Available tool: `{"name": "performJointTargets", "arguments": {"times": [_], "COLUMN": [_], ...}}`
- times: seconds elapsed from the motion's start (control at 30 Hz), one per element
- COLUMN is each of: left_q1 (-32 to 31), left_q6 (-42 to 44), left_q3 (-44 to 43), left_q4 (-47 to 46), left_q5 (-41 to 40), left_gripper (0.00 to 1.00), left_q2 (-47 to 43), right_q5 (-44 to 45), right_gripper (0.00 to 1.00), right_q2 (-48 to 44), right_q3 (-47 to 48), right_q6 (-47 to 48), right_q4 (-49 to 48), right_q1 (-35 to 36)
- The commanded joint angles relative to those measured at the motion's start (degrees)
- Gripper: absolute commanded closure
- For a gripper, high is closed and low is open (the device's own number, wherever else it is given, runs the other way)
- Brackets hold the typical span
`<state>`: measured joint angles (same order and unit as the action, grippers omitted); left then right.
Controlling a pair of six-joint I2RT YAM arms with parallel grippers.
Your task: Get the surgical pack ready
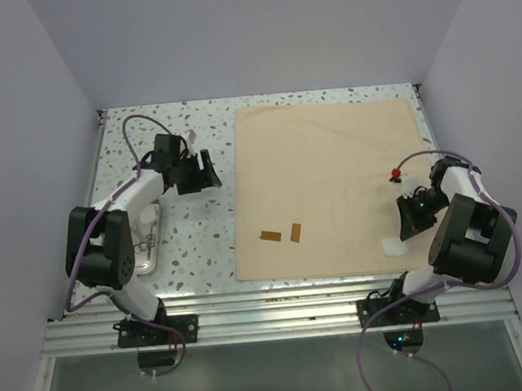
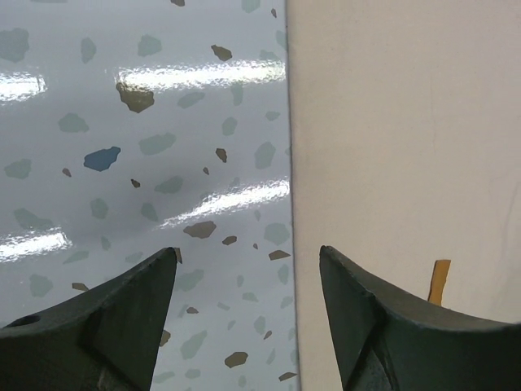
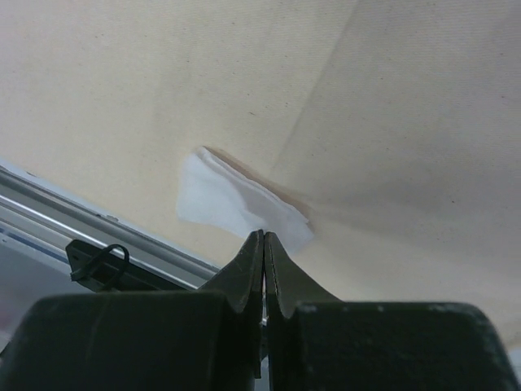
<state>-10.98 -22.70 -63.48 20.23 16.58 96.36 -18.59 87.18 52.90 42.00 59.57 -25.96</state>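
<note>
The large tan cloth [image 1: 333, 180] lies flat on the right half of the table. Two brown strips [image 1: 271, 236] [image 1: 296, 233] rest near its front left corner; one strip [image 2: 440, 281] shows in the left wrist view. White gauze [image 1: 395, 246] [image 3: 236, 204] sits at the cloth's front right edge. My right gripper [image 1: 407, 230] [image 3: 264, 235] hovers just short of the gauze, shut on nothing. My left gripper [image 1: 206, 171] [image 2: 247, 254] stands open above the tabletop just left of the cloth. The steel tray [image 1: 153, 256], with thin instruments [image 1: 144, 242] in it, lies partly under the left arm.
The speckled tabletop [image 1: 201, 246] is bare between tray and cloth. An aluminium rail [image 1: 271, 313] [image 3: 98, 213] runs along the near edge. Pale walls close in the table at the left, back and right.
</note>
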Motion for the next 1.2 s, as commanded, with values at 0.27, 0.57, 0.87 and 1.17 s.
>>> {"name": "performJointTargets", "arguments": {"times": [0.27, 0.57, 0.87, 1.17], "left_q1": [-1.32, -1.41, -1.41, -1.41], "left_q6": [2.13, 2.48, 2.22, 2.48], "left_q3": [-2.96, -2.26, -3.49, -4.10], "left_q4": [-0.81, -1.16, -0.98, -0.89], "left_q5": [3.02, 3.28, 4.08, 3.37], "left_gripper": [0.25, 0.24, 0.25, 0.24], "left_q2": [-3.37, -3.46, -2.58, -1.96], "right_q5": [5.66, 6.99, 7.34, 7.25], "right_gripper": [0.97, 0.48, 0.44, 0.54], "right_q2": [2.74, -2.01, -0.34, 3.70], "right_q3": [1.76, -2.72, -2.81, -1.49], "right_q6": [-2.89, -1.57, -1.04, 0.63], "right_q4": [-2.62, -3.41, -4.02, -2.36], "right_q1": [-0.41, -0.41, -0.32, 3.54]}}
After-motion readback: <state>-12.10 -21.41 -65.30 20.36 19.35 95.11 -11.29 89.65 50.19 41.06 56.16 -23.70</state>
